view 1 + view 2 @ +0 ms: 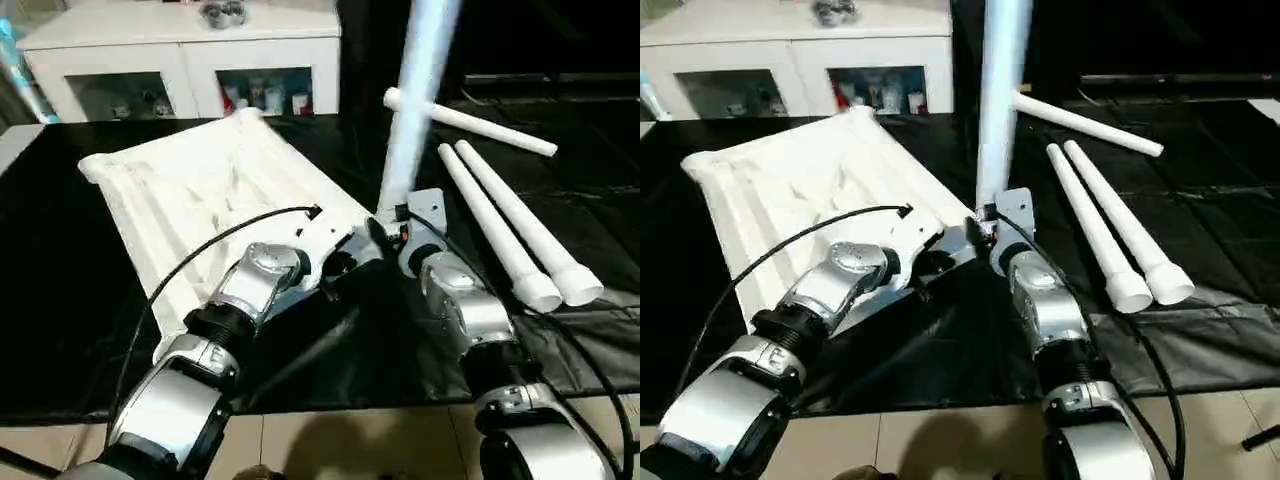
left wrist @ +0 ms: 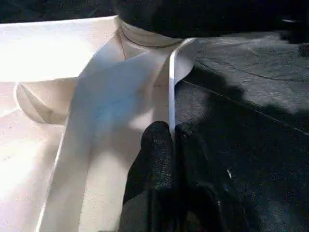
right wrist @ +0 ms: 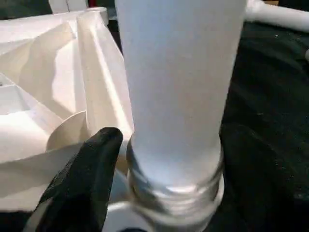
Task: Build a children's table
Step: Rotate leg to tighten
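My left gripper (image 2: pixel 171 145) is closed, its two black fingers pinching a thin white rib on the top's (image 1: pixel 190 190) underside, near a round corner socket. My right gripper (image 1: pixel 385 225) sits at the base of an upright leg (image 1: pixel 410 110), one matte black finger (image 3: pixel 87 179) beside the threaded end; whether it clamps, I cannot tell. The ribbed plastic top lies upside down on the black-draped surface (image 1: pixel 60 330). Three smooth tapered legs (image 1: pixel 510 230) lie to my right. A white cabinet (image 1: pixel 180 60) stands behind.
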